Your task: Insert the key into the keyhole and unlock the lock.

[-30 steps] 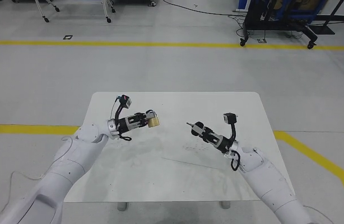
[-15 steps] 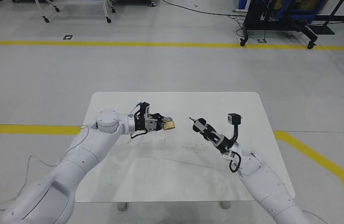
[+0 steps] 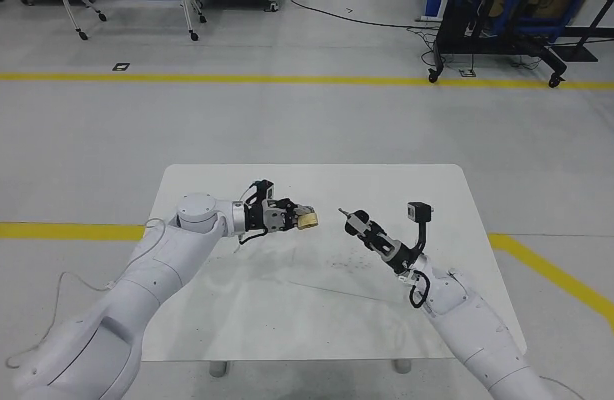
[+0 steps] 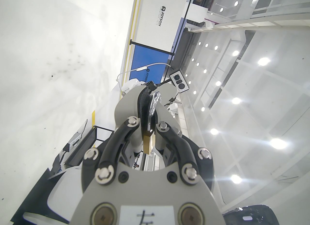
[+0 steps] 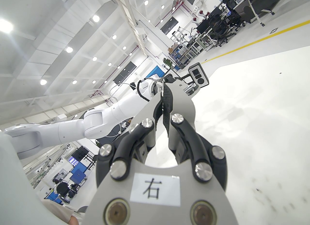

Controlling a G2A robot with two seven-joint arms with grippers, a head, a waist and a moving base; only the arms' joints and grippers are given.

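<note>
1. One brass lock is held in the air above the white counter, over its middle and slightly towards the far edge.
2. It is held by the left gripper, whose jaws are clamped tight on it. In the left wrist view the silver shackle shows at the jaw tips and the brass body shows below it.
3. From the top view, the lock's brass body sticks out past the jaws and faces the other arm.
4. The right gripper hangs just across from it, also clear of the counter. Its jaws are pinched together on the key.
5. The key's thin blade points out from the jaws towards the lock.
6. Key tip and lock are near each other but apart. A small gap shows between them, so the key is not yet in the keyhole.
7. The counter beneath the right gripper carries dark scuff marks.
</note>
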